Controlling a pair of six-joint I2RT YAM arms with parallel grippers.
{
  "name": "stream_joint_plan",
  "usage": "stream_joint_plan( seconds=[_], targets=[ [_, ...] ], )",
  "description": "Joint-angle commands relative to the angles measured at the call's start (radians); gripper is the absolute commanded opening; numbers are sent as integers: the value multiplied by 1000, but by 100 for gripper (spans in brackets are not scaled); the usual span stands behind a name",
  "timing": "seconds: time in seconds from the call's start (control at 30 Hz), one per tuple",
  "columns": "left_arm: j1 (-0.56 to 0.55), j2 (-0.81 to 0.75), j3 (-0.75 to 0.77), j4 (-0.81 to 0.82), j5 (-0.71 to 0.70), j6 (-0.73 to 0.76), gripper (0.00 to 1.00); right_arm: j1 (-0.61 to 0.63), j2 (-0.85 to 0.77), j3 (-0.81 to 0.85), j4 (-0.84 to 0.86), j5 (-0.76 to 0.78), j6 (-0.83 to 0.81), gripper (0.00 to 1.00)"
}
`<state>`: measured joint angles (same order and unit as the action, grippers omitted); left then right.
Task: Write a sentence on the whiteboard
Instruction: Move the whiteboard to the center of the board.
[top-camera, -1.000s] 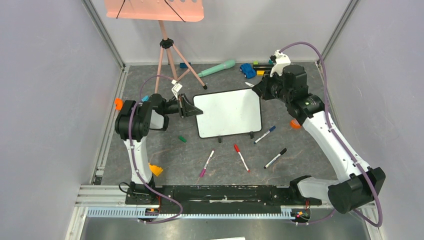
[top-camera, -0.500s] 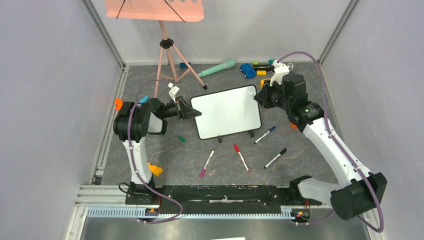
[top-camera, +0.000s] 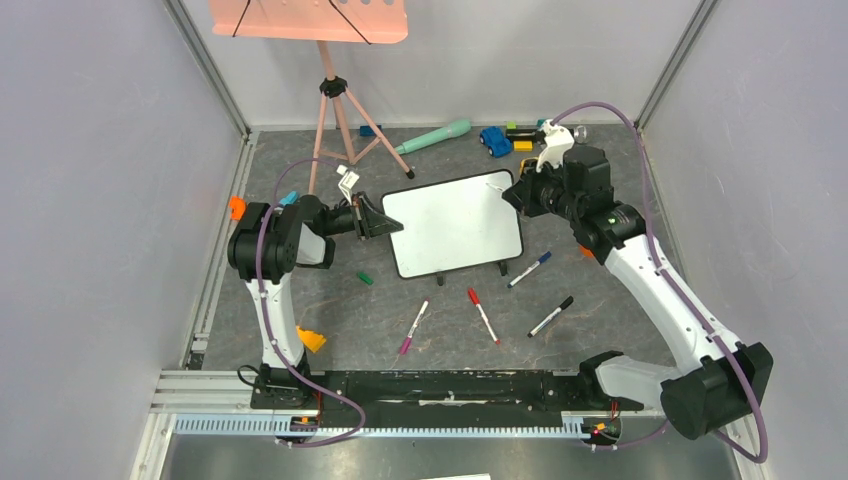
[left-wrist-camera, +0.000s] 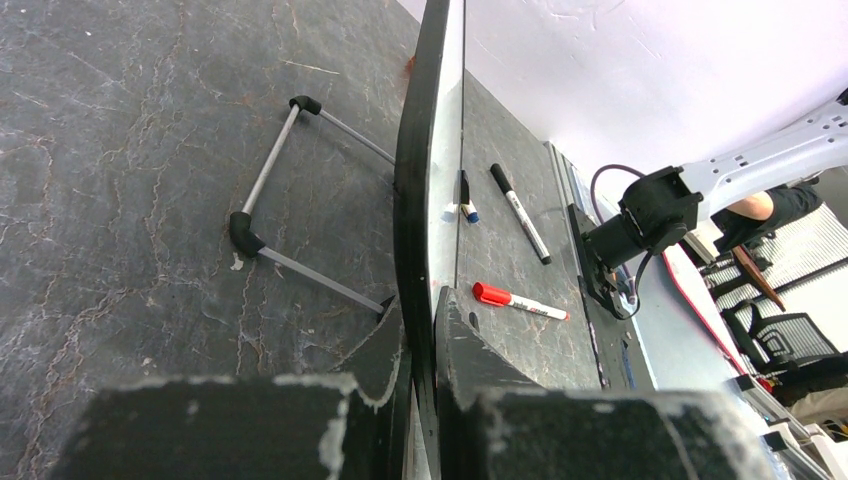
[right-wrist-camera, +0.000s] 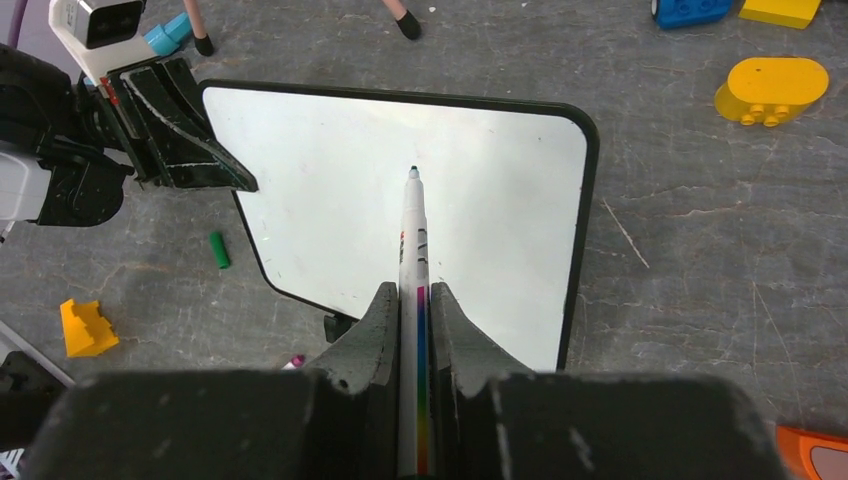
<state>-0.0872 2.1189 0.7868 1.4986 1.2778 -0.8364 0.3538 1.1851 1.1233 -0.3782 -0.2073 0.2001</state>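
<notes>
The right gripper (right-wrist-camera: 412, 295) has its two fingers pressed tight on the barrel of a white marker (right-wrist-camera: 413, 230), which juts straight out ahead of them, rainbow stripe toward the wrist and dark tip forward. The tip sits over the whiteboard (right-wrist-camera: 330, 200), on the part nearest this gripper; whether it touches the face cannot be told. The face shows plain glossy white in the right wrist and top views. Across the board from the marker tip, the left gripper (left-wrist-camera: 420, 305) is clamped on the board's far edge, one finger on each side of the dark rim, which runs edge-on between them in the left wrist view. Behind the finger at the board's back, the wire stand (left-wrist-camera: 272, 170) rests on the grey mat (top-camera: 330, 300). On the white-face side of that gripper lie a red-capped marker (left-wrist-camera: 520, 303), a black marker (left-wrist-camera: 520, 213) and a blue-capped one (left-wrist-camera: 467, 208). Below the left fingers in the right wrist view sits a small green cap (right-wrist-camera: 219, 250). Well to the right of the marker tip lie a yellow brick (right-wrist-camera: 772, 88) and a blue toy car (right-wrist-camera: 690, 10).
</notes>
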Motion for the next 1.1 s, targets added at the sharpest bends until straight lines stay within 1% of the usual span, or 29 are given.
stream_joint_plan(
  seconds=[0.0,0.23,0.4,0.57,0.7,0.83,1.07],
  targets=[
    [4,62,-17,58,-5,220,2,24,-2,2,33,-12,-12,0],
    [5,65,-11,58,12,215,2,43,8,15,57,31,-11,0],
    [8,66,-13,59,6,216,2,99,42,40,64,98,23,0],
    [10,71,-12,58,3,215,2,188,62,39,83,199,-37,0],
    [12,73,-15,58,-5,215,2,256,94,56,108,212,-103,0],
    [15,72,-18,58,-14,215,2,339,152,115,114,244,-174,0],
    [19,63,-30,58,-36,220,2,397,257,224,92,242,-228,0]
  ],
)
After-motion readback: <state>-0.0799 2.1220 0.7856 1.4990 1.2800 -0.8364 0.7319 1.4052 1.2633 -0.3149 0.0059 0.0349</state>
